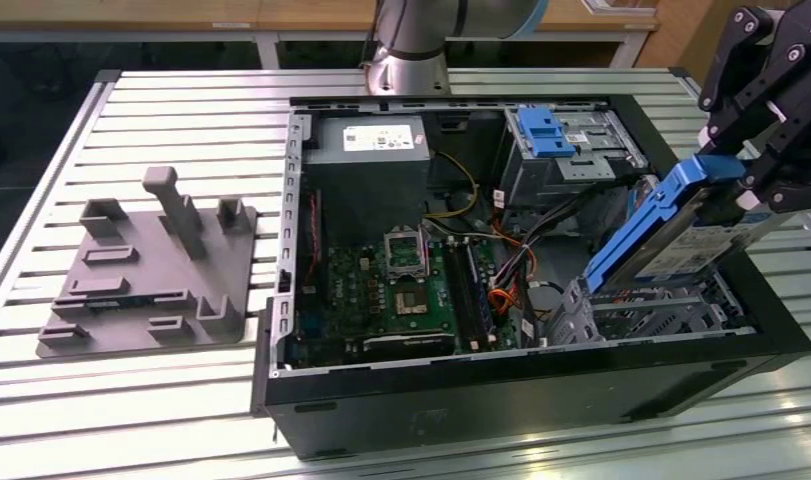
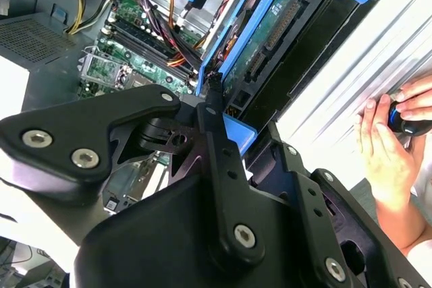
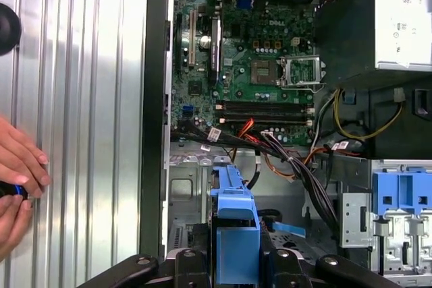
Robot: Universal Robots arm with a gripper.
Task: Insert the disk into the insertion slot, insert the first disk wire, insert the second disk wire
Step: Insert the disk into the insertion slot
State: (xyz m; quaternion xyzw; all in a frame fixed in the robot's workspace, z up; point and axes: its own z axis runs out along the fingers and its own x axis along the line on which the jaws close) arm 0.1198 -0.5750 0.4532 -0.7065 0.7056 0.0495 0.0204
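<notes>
Black pincer (image 1: 728,180), partly cut off, clamps the flat silver-grey disk (image 1: 677,242) by its blue plastic carrier. Disk tilts steeply, lower end at perforated sheet-metal insertion slot (image 1: 672,316); contact unclear.

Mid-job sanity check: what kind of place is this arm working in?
Likely a robotics lab or test bench, not an office: the open black computer tower lies on a ribbed aluminium slotted table, beside a grey plastic fixture plate, and the black claw grips a blue-framed silver hard drive.
</notes>
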